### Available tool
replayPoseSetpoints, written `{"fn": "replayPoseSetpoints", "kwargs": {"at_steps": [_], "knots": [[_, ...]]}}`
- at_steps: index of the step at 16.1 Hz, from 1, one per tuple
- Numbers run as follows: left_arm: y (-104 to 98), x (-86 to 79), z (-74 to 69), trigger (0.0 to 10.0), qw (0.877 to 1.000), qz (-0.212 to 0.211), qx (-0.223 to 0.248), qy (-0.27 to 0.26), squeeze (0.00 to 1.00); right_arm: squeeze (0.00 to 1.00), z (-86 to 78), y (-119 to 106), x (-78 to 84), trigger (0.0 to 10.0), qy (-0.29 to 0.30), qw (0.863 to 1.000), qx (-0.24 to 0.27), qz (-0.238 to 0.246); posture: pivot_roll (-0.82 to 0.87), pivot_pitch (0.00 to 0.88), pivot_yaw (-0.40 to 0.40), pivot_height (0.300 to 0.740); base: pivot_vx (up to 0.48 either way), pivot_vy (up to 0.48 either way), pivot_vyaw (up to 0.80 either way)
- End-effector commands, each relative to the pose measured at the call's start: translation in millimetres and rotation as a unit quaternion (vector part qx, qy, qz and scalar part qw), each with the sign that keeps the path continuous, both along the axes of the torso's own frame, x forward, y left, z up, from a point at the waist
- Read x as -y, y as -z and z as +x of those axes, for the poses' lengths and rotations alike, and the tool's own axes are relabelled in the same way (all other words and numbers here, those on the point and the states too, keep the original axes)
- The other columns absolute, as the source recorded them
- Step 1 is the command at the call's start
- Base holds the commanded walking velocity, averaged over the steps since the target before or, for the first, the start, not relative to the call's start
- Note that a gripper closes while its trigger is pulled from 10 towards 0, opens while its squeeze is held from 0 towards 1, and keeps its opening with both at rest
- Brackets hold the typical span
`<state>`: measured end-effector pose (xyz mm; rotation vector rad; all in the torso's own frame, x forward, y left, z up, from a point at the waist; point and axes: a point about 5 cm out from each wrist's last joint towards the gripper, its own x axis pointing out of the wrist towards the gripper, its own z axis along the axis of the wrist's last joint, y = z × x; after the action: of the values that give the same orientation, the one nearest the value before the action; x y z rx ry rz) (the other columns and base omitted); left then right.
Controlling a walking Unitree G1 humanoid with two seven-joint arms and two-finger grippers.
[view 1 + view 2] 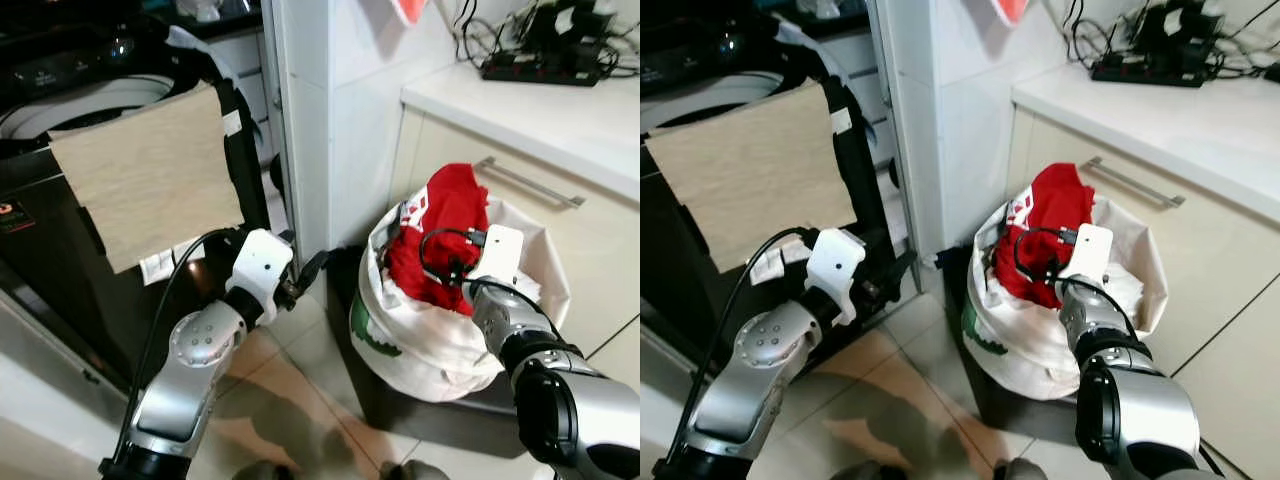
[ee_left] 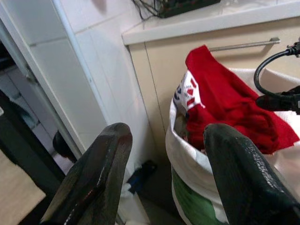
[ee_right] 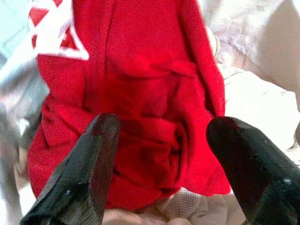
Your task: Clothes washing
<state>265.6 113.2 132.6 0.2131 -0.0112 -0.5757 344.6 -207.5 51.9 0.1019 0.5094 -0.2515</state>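
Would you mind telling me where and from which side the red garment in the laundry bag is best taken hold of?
Probably the bunched folds at the middle of the red garment, where the cloth is thick enough to pinch. Come from above and the front, through the open mouth of the white bag, since the garment heaps over the rim. The right end effector is open and lined up on those folds; the left end effector is open beside the bag.

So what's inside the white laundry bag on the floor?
A red garment with a white printed patch heaps out of the white laundry bag, pale fabric beside it. The right tool hovers open over it. Anything beneath is covered.
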Motion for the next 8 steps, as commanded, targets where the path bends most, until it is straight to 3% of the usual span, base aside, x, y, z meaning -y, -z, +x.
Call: {"fn": "replayPoseSetpoints", "kwargs": {"at_steps": [1,4,5,8], "knots": [[-2.8,-0.8,-6.3,10.0,1.000,0.005,0.001,-0.001,0.00,1.00,-1.9,3.3,-1.5,10.0,-0.011,1.000,-0.012,-0.022,0.07,0.062,0.054,0.724,0.000,0.000,0.00],[-1.4,0.0,-19.0,10.0,1.000,0.001,-0.013,-0.014,0.00,1.00,-11.6,17.5,-5.5,10.0,-0.075,0.990,-0.062,-0.098,0.10,0.078,0.031,0.724,0.000,0.000,0.00],[-2.0,0.5,-24.2,10.0,1.000,-0.002,-0.019,-0.020,0.00,0.00,-16.5,23.9,-6.6,10.0,-0.111,0.980,-0.089,-0.139,0.11,0.098,0.016,0.724,0.000,0.000,0.00],[-0.4,-2.9,-36.1,10.0,0.999,0.001,-0.029,-0.030,0.00,0.00,-20.2,27.9,-4.7,10.0,-0.116,0.977,-0.102,-0.147,0.13,0.136,0.011,0.724,0.000,0.000,0.00]]}}
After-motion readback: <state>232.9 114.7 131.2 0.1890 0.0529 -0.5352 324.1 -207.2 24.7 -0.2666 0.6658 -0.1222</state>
